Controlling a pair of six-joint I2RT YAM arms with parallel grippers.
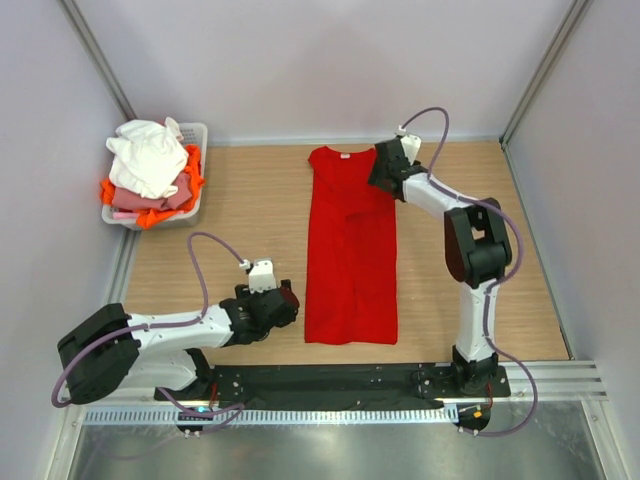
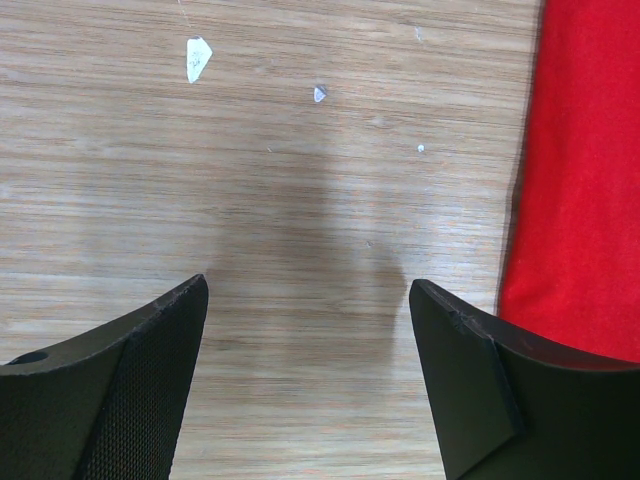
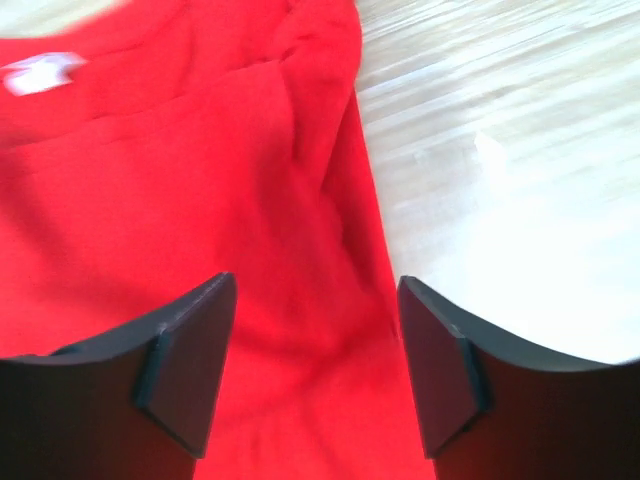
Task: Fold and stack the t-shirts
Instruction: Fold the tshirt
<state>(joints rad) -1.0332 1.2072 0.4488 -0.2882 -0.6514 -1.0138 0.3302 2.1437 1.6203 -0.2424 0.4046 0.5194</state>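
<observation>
Wooden table [image 1: 250, 200]: far left, a white basket [image 1: 196, 128] heaped with white, pink and orange t-shirts [image 1: 150, 160]; left gripper [image 2: 308, 285] with jaws apart over bare wood; red t-shirt [image 1: 350, 260] folded lengthwise mid-table; right gripper [image 3: 317, 280] with jaws apart above its collar-end right edge

Left claw [image 2: 308, 285] spread; right claw [image 3: 316, 282] parted

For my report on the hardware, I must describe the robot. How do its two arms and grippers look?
The left arm and right arm have white links and bulky black joints. A thin purple cable loops off each. The left gripper and right gripper are black, with two wedge-shaped fingers each.
</observation>
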